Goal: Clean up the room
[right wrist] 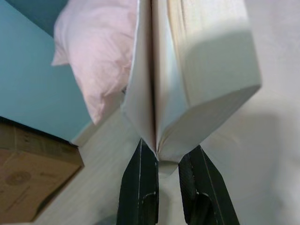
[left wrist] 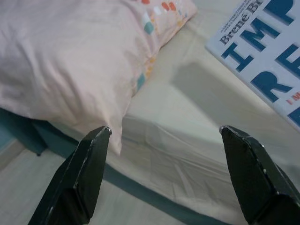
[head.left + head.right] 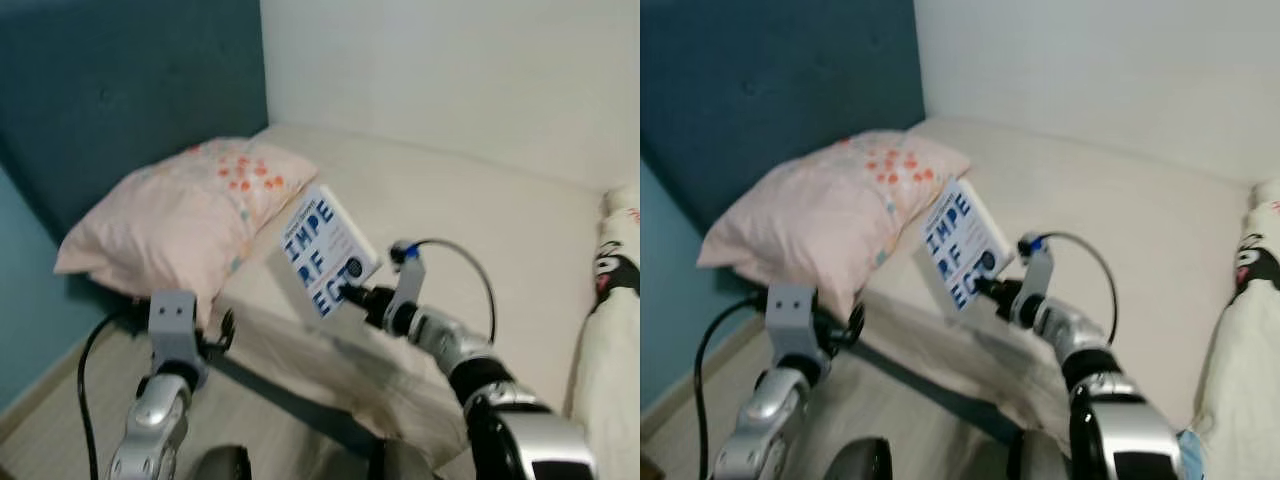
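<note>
A white book (image 3: 325, 252) with big blue cover letters hangs tilted above the cream bed (image 3: 480, 220), just right of a pink pillow (image 3: 185, 215) with orange dots. My right gripper (image 3: 345, 292) is shut on the book's lower corner; in the right wrist view its two black fingers (image 1: 140, 187) pinch the bottom edge of the book (image 1: 187, 79). My left gripper (image 3: 222, 332) is open near the bed's front edge, below the pillow, holding nothing. In the left wrist view its fingers (image 2: 84, 173) stand wide apart before the pillow (image 2: 70, 61) and the book (image 2: 267, 51).
A dark blue headboard (image 3: 120, 90) stands behind the pillow, with a teal wall to the left. A patterned blanket (image 3: 615, 300) lies at the bed's right. Light wooden floor (image 3: 60, 420) runs along the bed. A cardboard box (image 1: 33, 173) sits on the floor.
</note>
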Controlling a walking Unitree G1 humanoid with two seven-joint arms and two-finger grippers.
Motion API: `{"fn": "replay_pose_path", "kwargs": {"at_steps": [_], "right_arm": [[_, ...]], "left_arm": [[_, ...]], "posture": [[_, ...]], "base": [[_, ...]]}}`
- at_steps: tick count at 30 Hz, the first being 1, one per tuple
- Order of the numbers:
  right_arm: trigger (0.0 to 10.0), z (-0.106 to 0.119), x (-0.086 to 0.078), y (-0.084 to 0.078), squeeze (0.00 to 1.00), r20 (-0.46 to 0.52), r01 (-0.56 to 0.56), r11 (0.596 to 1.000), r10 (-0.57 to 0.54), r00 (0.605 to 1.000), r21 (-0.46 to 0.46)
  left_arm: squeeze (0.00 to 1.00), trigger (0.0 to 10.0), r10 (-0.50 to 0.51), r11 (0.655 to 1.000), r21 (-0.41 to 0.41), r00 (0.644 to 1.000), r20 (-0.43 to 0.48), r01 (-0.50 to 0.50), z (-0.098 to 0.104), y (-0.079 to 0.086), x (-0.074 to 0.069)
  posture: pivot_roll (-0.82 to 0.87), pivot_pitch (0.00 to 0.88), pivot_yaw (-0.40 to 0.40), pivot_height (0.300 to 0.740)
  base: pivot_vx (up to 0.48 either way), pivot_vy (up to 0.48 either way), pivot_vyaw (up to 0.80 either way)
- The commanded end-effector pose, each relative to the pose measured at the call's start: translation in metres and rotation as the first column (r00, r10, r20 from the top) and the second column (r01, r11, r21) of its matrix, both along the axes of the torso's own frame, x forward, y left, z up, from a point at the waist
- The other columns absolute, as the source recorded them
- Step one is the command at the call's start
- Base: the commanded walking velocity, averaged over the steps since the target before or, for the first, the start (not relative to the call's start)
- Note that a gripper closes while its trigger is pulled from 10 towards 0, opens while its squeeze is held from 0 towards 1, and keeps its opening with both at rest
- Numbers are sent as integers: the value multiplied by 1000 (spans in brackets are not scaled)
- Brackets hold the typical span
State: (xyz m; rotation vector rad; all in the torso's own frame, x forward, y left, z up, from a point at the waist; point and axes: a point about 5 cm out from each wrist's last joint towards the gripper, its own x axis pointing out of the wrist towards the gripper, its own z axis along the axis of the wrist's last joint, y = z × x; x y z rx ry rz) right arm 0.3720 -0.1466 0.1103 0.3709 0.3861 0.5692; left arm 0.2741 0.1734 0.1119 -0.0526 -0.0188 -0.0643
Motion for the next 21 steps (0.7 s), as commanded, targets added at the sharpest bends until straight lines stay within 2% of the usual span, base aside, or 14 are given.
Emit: {"fn": "replay_pose_path", "kwargs": {"at_steps": [1, 6, 9, 10, 11, 13, 15, 20, 21], "right_arm": [[10000, 10, 5, 0, 0, 37, -28, 999, 29, 999, -24], [10000, 18, 10, -2, 0, 77, -28, 993, 37, 996, -116], [10000, 22, 14, -7, 0, 117, -34, 949, 74, 990, -313], [10000, 22, 14, -7, 0, 117, -34, 949, 74, 990, -313], [10000, 22, 14, -8, 0, 118, -43, 932, 91, 989, -361], [10000, 20, 14, -15, 0, 104, -56, 872, 121, 987, -487], [10000, 21, 15, -22, 0, 102, -51, 822, 132, 986, -567], [10000, 22, 15, -25, 0, 103, -43, 819, 124, 987, -573], [10000, 28, 16, -29, 0, 119, -50, 808, 147, 982, -587]], "left_arm": [[0, 10000, -19, 1000, 6, 1000, 1, 19, 6, 4, -6], [0, 10000, -44, 999, 16, 998, 42, 43, 20, 5, -8], [0, 10000, -91, 995, 37, 993, 76, 89, 35, 4, -13], [0, 10000, -91, 995, 37, 993, 76, 89, 35, 4, -13], [0, 10000, -97, 995, 37, 992, 78, 95, 38, 3, -14], [0, 10000, -104, 994, 37, 991, 81, 102, 42, 3, -17], [0, 10000, -109, 994, 36, 991, 81, 106, 46, 3, -20], [0, 10000, -112, 993, 38, 991, 75, 109, 48, 3, -22], [0, 10000, -110, 993, 41, 991, 73, 108, 50, 3, -23]], "posture": [[188, 240, -100, 599], [215, 268, -105, 599], [238, 289, -110, 599], [238, 289, -110, 599], [241, 291, -111, 599], [254, 299, -111, 599], [257, 305, -109, 599], [257, 305, -109, 599], [262, 310, -106, 599]], "base": [[0, 0, 0], [0, 0, 0], [0, 0, 0], [0, 0, 0], [0, 0, 0], [0, 0, 0], [0, 0, 0], [0, 0, 0], [0, 0, 0]]}}
